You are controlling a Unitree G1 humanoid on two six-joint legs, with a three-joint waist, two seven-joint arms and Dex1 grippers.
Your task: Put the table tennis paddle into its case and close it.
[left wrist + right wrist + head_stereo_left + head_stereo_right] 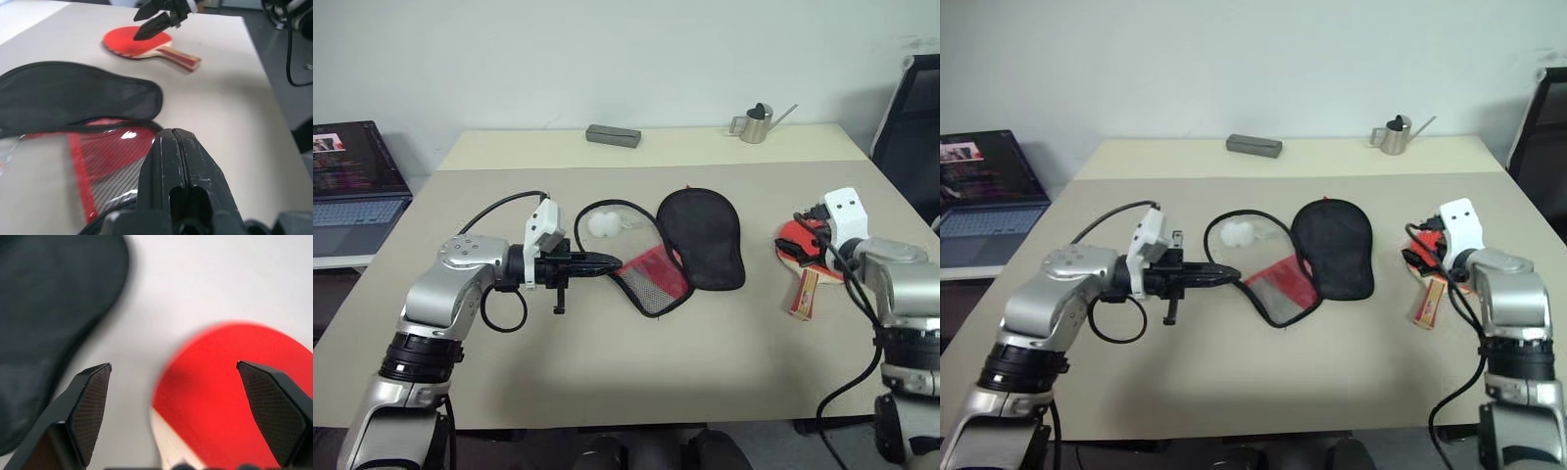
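Lying open in the middle of the desk (724, 392), the case (690, 250) is holding only table tennis balls: its black flap is spreading flat to the right, while the red half with the mesh panel is lying to the left, its zipper edge looping out around the white balls. The paddle (800, 257) is sitting outside the case, well apart from it toward the robot's right, red face up, with its striped wooden handle pointing toward the near edge of the desk.

The left hand (612, 262) is reaching in level from the left with its two black fingers pressed tightly together; their tips are sitting right at the edge of the red mesh half, and whether they are pinching the fabric or only touching it I cannot tell. The right hand (176, 377) is hovering just over the paddle with its fingers spread wide and holding nothing; between them the round red face and the start of the wooden handle are showing, with the black flap off to one side.

At the far edge of the desk a grey block (613, 135) and a small metal watering can (757, 123) are resting, and an open laptop (350, 186) is standing off to the left.
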